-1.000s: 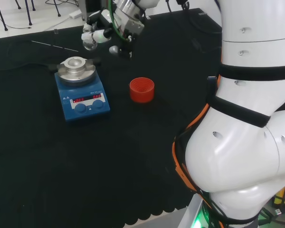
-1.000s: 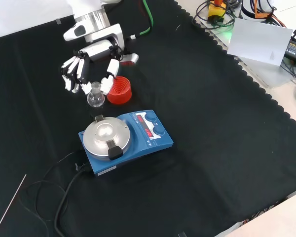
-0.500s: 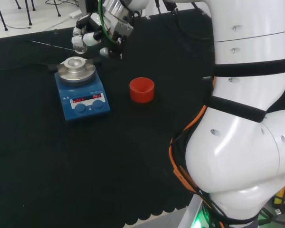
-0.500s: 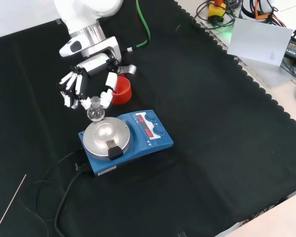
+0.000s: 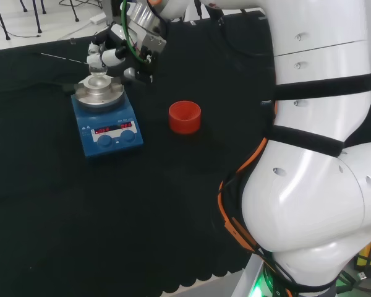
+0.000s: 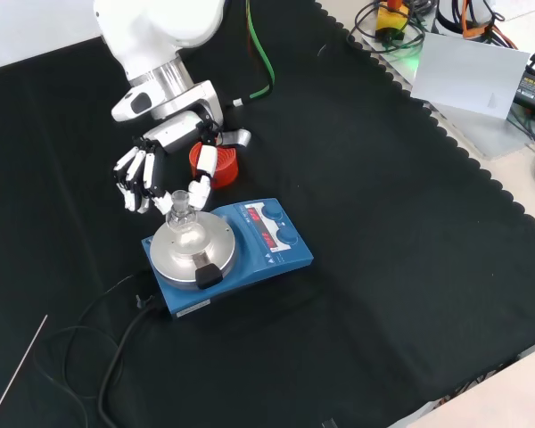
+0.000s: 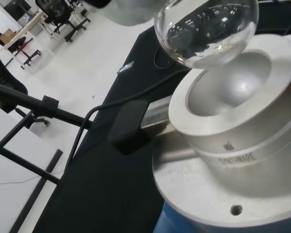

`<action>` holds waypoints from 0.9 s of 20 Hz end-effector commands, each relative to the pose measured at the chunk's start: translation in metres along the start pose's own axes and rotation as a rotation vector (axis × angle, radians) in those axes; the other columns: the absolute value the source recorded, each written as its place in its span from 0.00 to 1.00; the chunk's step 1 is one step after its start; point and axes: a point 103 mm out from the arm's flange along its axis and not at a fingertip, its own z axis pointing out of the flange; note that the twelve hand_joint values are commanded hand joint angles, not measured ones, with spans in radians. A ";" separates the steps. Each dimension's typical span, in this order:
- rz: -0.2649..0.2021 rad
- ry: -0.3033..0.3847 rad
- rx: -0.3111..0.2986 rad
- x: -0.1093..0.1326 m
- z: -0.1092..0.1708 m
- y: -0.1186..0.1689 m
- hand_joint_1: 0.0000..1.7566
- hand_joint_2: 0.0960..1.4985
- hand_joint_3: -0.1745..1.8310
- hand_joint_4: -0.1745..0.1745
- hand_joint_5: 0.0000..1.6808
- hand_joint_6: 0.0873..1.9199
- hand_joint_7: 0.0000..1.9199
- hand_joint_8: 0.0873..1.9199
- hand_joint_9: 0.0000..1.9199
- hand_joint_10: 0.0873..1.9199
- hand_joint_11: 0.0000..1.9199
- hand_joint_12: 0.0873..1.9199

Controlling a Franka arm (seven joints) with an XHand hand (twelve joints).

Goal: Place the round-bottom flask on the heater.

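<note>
A small clear round-bottom flask (image 6: 181, 219) (image 5: 99, 77) (image 7: 206, 30) hangs just above the metal bowl (image 7: 233, 90) of the blue heater (image 6: 267, 242) (image 5: 106, 127). The black and white hand (image 6: 169, 174) (image 5: 114, 51) pinches the flask's neck between its fingers and thumb. In the wrist view the flask's round bottom hovers a little above the bowl's hollow, with a small gap under it.
A red ribbed stand (image 5: 185, 117) (image 6: 202, 160) sits on the black cloth beside the heater. The heater's black cable (image 6: 116, 357) trails over the cloth. A thin rod (image 6: 13, 379) lies near the cloth's edge. The arm's white links (image 5: 315, 154) rise at the head view's right.
The hand has carried the flask away from the red stand and lowered it over the heater's bowl.
</note>
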 end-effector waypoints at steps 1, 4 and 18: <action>0.003 -0.012 0.017 0.002 0.009 0.001 0.61 0.68 0.11 0.95 0.65 0.41 0.26 0.23 0.36 0.22 0.10 0.67; 0.009 -0.018 0.021 0.000 0.011 0.002 0.61 0.67 0.11 0.95 0.65 0.41 0.26 0.23 0.36 0.22 0.10 0.67; 0.033 -0.013 0.034 -0.022 0.019 0.005 0.61 0.67 0.11 0.95 0.65 0.41 0.26 0.23 0.36 0.22 0.10 0.67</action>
